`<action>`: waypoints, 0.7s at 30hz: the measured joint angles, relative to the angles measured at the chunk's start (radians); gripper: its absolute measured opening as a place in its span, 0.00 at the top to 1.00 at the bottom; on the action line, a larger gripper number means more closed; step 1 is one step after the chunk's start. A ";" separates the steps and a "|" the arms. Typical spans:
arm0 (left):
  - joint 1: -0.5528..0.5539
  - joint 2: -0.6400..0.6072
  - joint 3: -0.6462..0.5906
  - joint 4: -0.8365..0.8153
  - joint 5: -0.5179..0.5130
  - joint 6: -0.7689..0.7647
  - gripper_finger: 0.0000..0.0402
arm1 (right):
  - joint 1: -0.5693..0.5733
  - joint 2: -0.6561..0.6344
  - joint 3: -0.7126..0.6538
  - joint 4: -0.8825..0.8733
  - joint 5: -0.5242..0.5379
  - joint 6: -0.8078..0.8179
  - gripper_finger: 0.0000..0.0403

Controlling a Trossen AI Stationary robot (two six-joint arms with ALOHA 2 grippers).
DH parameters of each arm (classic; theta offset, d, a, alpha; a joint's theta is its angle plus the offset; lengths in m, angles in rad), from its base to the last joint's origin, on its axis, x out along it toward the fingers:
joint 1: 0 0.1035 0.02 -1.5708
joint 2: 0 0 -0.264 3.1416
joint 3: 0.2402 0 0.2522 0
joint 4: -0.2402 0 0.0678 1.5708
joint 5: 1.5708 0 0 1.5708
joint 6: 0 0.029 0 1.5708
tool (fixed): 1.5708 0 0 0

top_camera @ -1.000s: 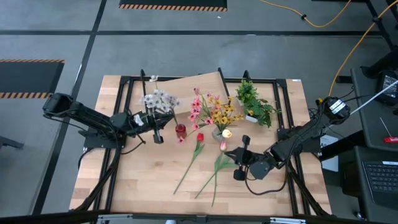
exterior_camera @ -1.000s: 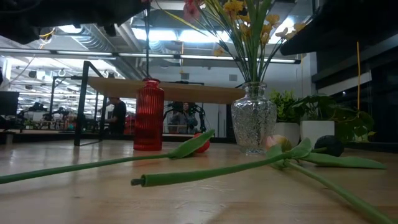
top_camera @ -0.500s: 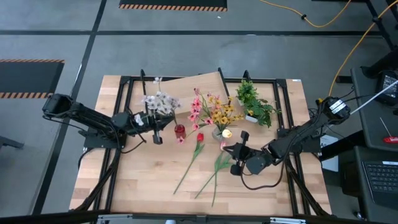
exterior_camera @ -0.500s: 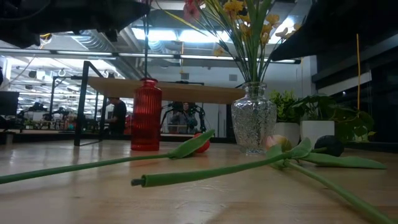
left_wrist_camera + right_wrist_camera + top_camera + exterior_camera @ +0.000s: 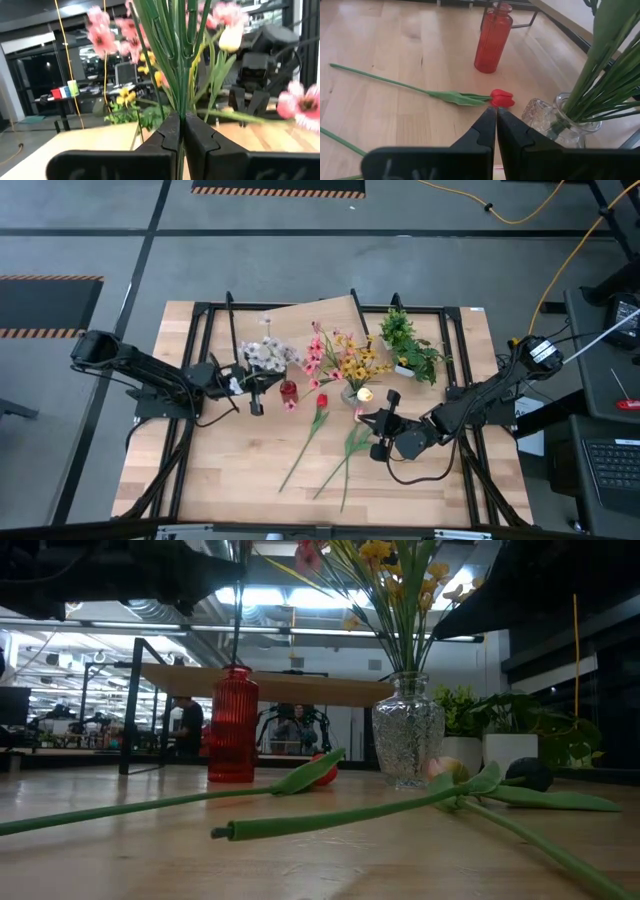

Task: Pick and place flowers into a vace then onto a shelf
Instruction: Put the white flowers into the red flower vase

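Observation:
My left gripper (image 5: 256, 392) (image 5: 182, 120) stands just left of the red ribbed vase (image 5: 289, 390) (image 5: 232, 725), shut on a bunch of white flowers (image 5: 266, 352). My right gripper (image 5: 383, 423) (image 5: 496, 112) is shut and empty, near the glass vase (image 5: 350, 392) (image 5: 555, 117), which holds pink and yellow flowers (image 5: 340, 360). A red tulip (image 5: 321, 401) (image 5: 500, 97) and a pink tulip (image 5: 358, 414) lie flat on the table with their long stems. The light-wood shelf (image 5: 300, 315) (image 5: 270, 690) stands on black legs at the far side. My left gripper pinches the white bunch's green stems (image 5: 181, 100) between its two fingers. The fingers come roughly level from the table's left and lie across the stems. The stems stand nearly upright, heads above the fingers, and a stem (image 5: 238, 630) runs down into the red vase's mouth.
A bushy potted plant (image 5: 410, 345) (image 5: 500, 730) stands right of the glass vase. The shelf's black legs (image 5: 228, 315) frame the far half of the table. Bare wood (image 5: 230, 470) lies toward the near left edge. People show in the room beyond.
My left gripper has lowered the white bunch a little, and the red vase has shifted slightly left. My right gripper has moved toward the far edge and the glass vase, staying shut.

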 joint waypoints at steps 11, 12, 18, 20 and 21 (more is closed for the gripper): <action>0.000 0.150 0.000 0.105 -0.013 0.009 0.98 | 0.000 0.000 0.000 0.000 0.000 0.000 0.95; 0.000 0.162 0.000 0.109 -0.013 0.006 0.98 | 0.000 0.000 0.000 0.000 0.000 0.000 0.95; 0.000 0.202 0.000 0.160 -0.033 0.015 0.97 | 0.000 0.000 0.000 0.000 0.000 0.000 0.95; 0.000 0.202 0.000 0.159 -0.032 0.015 0.97 | 0.000 0.000 0.000 0.000 -0.001 0.000 0.95; 0.000 0.202 0.000 0.157 -0.032 0.016 0.96 | 0.000 0.000 0.000 0.000 -0.001 0.000 0.95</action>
